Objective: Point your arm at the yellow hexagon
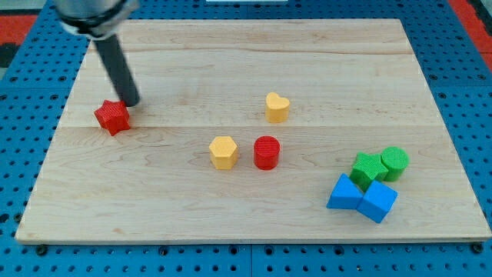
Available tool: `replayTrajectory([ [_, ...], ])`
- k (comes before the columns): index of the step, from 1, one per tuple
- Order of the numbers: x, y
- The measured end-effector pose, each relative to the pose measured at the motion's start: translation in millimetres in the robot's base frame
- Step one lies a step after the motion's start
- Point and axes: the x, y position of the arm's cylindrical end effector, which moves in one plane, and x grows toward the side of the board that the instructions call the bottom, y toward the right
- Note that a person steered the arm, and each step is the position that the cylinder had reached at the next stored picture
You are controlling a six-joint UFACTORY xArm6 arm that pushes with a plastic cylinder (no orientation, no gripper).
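Observation:
The yellow hexagon [223, 151] lies near the middle of the wooden board [254, 223]. My dark rod comes down from the view's top left; my tip [131, 102] rests at the left side of the board, just above and right of the red star [112, 117], almost touching it. The tip is far to the left of the yellow hexagon.
A red cylinder [267, 152] stands just right of the yellow hexagon. A yellow heart [277, 108] lies above it. At the lower right a green star [368, 169], a green cylinder [394, 162], a blue triangle [344, 193] and a blue cube [378, 201] cluster together.

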Motion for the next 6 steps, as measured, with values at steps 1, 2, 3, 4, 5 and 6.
replayTrajectory([
  [1, 34, 6],
  [2, 45, -38],
  [3, 35, -55],
  [4, 35, 26],
  [5, 45, 116],
  [6, 78, 158],
])
